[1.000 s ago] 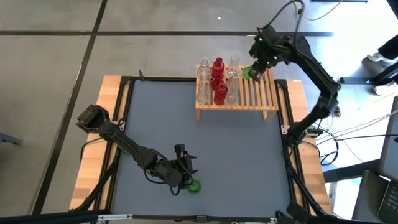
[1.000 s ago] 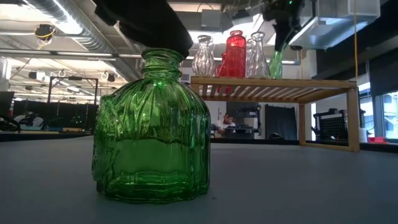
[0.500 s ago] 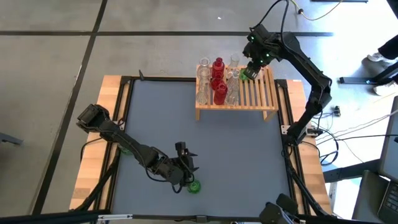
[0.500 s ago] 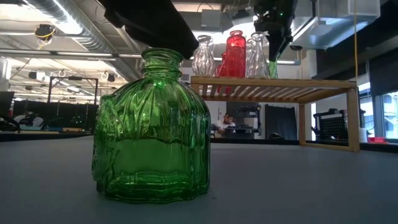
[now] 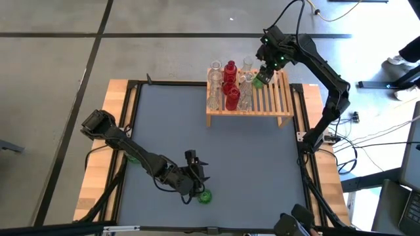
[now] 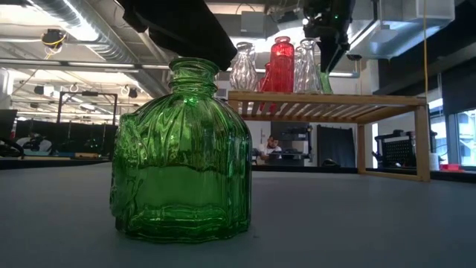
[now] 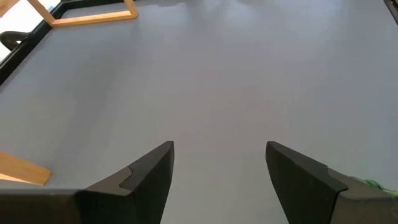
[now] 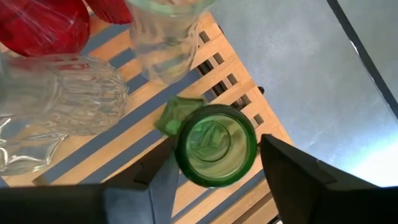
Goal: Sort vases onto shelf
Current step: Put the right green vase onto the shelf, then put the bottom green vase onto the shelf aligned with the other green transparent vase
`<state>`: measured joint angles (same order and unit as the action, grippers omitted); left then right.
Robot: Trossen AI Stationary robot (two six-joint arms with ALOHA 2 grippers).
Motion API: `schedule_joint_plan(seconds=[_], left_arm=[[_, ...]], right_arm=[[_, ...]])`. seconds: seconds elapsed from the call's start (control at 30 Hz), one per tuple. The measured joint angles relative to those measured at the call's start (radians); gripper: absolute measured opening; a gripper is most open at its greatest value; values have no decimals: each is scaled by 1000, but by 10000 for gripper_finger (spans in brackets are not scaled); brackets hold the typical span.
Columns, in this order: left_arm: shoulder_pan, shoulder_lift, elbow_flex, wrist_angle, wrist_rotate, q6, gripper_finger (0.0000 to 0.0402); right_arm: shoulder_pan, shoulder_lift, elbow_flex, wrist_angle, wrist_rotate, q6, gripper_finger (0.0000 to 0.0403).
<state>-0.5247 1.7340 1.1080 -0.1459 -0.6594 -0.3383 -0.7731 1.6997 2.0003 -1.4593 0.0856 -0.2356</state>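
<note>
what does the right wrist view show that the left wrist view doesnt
Only the right wrist view shows the shelf with clear and red vases on it, and a small green vase standing on the slats between the right gripper's open fingers. Only the left wrist view shows the left gripper, open over bare grey table. Both show dark fingers and some grey tabletop.

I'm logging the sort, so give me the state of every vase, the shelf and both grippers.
Shelf green vase: upright on the shelf.
Table green vase: upright, not held.
Red and clear vases: upright, grouped on the shelf.
Left gripper: open, empty, near the table green vase.
Right gripper: around the shelf green vase.
</note>
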Motion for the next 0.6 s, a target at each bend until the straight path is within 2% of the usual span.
schedule_joint_plan(seconds=[0.33,0.6], left_arm=[[0,0,0,0,0,5,248],[1,0,-1,0,0,8,248]], right_arm=[[0,-6,14,-20,9,6,224],[1,-90,48,-25,-16,84,225]])
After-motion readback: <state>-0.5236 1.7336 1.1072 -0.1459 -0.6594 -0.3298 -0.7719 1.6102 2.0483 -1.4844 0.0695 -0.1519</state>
